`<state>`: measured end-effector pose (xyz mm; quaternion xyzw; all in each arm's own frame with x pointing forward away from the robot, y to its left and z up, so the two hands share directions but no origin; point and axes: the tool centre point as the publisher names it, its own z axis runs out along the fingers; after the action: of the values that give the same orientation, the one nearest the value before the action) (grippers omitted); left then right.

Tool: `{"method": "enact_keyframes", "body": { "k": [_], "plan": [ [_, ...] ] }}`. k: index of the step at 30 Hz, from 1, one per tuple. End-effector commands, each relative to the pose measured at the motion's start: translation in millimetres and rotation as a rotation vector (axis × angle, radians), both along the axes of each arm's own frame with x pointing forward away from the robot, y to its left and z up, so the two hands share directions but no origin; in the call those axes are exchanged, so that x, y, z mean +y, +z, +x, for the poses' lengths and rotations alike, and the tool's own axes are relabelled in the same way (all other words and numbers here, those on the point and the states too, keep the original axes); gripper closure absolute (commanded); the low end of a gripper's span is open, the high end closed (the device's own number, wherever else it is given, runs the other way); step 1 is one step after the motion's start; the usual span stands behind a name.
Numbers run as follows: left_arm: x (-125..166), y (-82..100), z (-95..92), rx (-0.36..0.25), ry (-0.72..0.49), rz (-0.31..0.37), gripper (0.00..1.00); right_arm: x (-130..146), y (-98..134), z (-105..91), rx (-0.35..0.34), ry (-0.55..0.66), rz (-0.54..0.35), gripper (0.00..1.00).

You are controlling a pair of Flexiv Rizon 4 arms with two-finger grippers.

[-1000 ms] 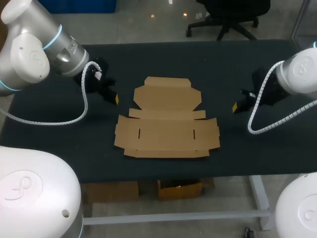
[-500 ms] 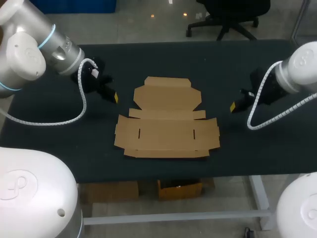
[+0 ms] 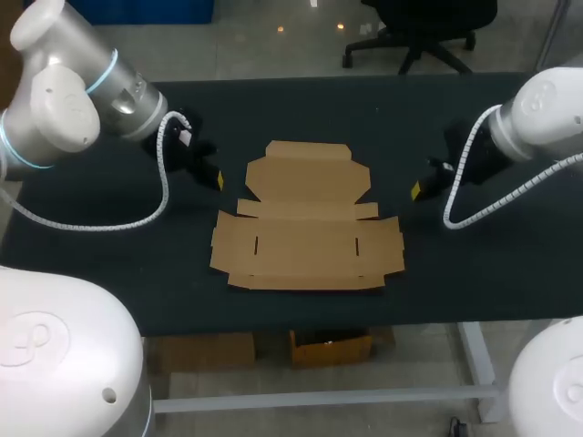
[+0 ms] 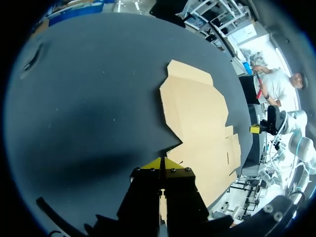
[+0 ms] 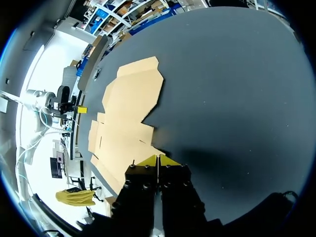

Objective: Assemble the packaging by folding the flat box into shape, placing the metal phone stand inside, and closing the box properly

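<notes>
Flat box (image 3: 308, 228) lies open and face-up in the middle of the bench (image 3: 364, 109). The lid panel with its tuck flap is on the far side. The slotted base panel is nearer, with small flaps at both ends and a narrow strip along the near edge. No metal phone stand shows in any view.

Left fingers (image 3: 217, 179) sit low beside the lid panel's far-left corner, not touching it. The yellow tips are pressed together with nothing between them. Right fingers (image 3: 415, 189) are off the box's right end with bare bench between. They are likewise closed and empty.

Handling, as a judgement:
- It looks like thin cardboard, so expect it to be very light. It should stay stiff across each panel and give only along the scored creases.
- It lies flush on the bench with no raised edge showing. You likely cannot pinch it from above until a flap is levered up.
- Being that light, it will probably skate if you push from one side only. Pin a panel with one arm while the other works a flap.
- Take hold at a flap's free edge, close to its crease. Avoid mid-panel, where a squeeze could dent or buckle the card.
- You will need to spread the fingers before any grip. Keep the squeeze gentle.
</notes>
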<state>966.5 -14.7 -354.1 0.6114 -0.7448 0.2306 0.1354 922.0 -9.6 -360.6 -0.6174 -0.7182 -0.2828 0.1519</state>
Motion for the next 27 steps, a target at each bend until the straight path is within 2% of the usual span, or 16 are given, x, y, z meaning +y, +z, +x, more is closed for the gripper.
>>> {"method": "enact_keyframes", "body": {
  "k": [1, 12, 27],
  "plan": [
    [-5, -7.7, 1.4, -0.013, 0.01, 0.011, 1.0, 2, -7, 11.0, 0.022, 0.021, 0.001, 1.0],
    [-3, -23.7, 3.2, -0.044, 0.009, -0.014, 1.0, 8, -20, 12.6, 0.015, 0.034, 0.008, 1.0],
    [0, -29.8, 6.4, -0.078, 0.035, -0.03, 1.0, 18, -36, 12.8, 0.003, 0.041, 0.037, 1.0]
  ]
}}
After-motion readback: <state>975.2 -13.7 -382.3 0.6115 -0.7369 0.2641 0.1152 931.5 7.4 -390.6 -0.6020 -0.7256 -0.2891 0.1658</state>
